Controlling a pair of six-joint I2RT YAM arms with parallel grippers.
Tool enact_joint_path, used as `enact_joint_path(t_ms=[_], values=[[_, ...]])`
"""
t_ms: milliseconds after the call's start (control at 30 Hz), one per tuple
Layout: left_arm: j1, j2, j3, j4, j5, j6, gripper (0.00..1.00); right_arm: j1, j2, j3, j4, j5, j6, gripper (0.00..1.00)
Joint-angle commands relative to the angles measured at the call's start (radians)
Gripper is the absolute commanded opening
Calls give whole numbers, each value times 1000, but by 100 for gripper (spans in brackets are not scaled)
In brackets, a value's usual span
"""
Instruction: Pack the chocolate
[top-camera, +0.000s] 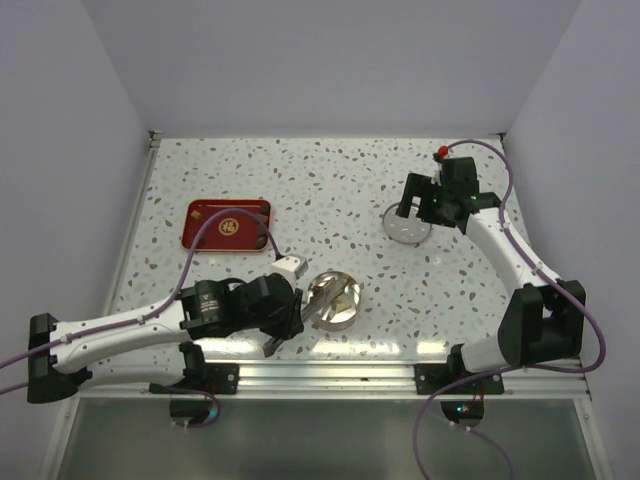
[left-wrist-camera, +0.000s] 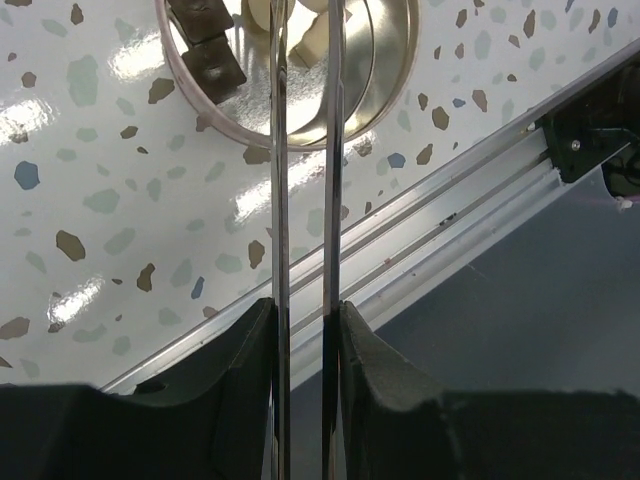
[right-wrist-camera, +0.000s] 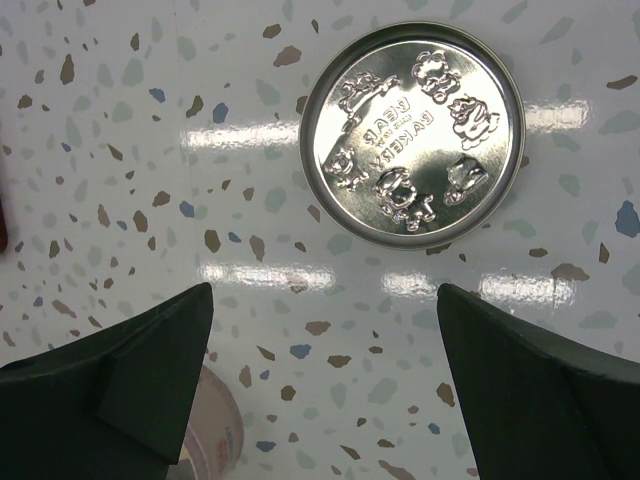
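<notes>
Two dark square chocolate pieces (left-wrist-camera: 212, 68) lie flat in the round tin (left-wrist-camera: 390, 70), one behind the other against its wall. Being square, they show no long axis. The tin stands near the table's (top-camera: 330, 180) front edge. The left jaws are clamped on one pair of tweezers (left-wrist-camera: 278, 180), whose tips reach into the tin. The right jaws gape wide and empty near the one lid (right-wrist-camera: 412, 135). Its embossed writing is reversed and unreadable. One red tray (top-camera: 250, 212) lies well apart.
</notes>
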Motion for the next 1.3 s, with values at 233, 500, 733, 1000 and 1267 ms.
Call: enact_joint_path(t_ms=[233, 500, 733, 1000, 1267], values=[[-12, 20, 71, -32, -90, -56, 38, -2, 13, 25, 13, -10, -2, 97], [-12, 24, 82, -45, -91, -47, 41, -2, 7, 15, 11, -10, -2, 97], [-12, 23, 177, -100, -182, -28, 37, -2, 8, 14, 13, -11, -2, 97], [50, 100, 337, -172, -266, 56, 36, -1, 16, 18, 16, -20, -1, 97], [513, 132, 232, -25, -142, 260, 36, -2, 4, 29, 7, -23, -7, 97]])
